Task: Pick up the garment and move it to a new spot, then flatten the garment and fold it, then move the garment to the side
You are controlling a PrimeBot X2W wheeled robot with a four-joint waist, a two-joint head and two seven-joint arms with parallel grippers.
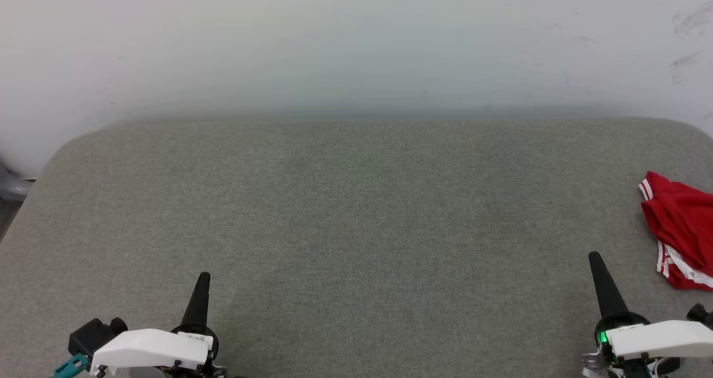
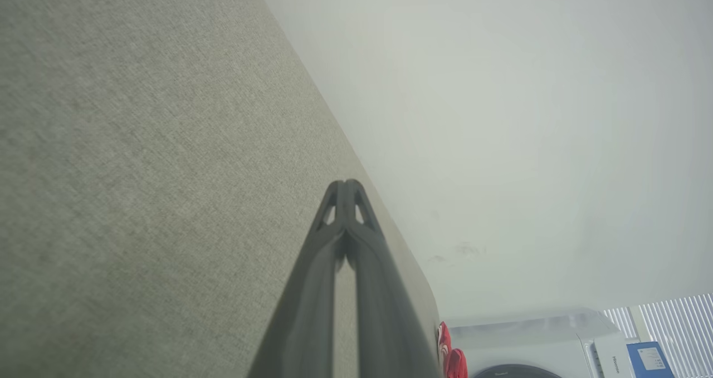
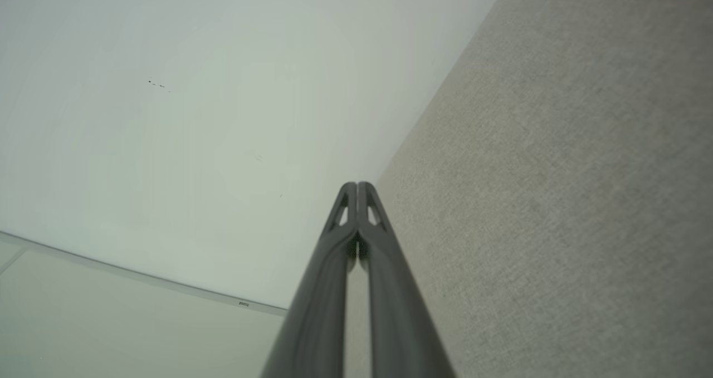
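The garment [image 1: 680, 227] is a crumpled bright red piece with red-and-white striped trim, lying at the far right edge of the grey padded table [image 1: 356, 211]; part of it runs out of the head view. A sliver of the garment [image 2: 450, 356] also shows low in the left wrist view, past the table's far end. My left gripper [image 1: 204, 278] rests at the lower left, shut and empty, its tips pressed together [image 2: 346, 184]. My right gripper [image 1: 594, 256] stands at the lower right, shut and empty [image 3: 357, 185], a short way left of the garment and apart from it.
A pale wall [image 1: 356, 44] rises straight behind the table's back edge. Beyond the table's right end stand a white washing machine [image 2: 535, 350] and a window blind [image 2: 668, 322]. A grey object [image 1: 11, 186] pokes in at the left edge.
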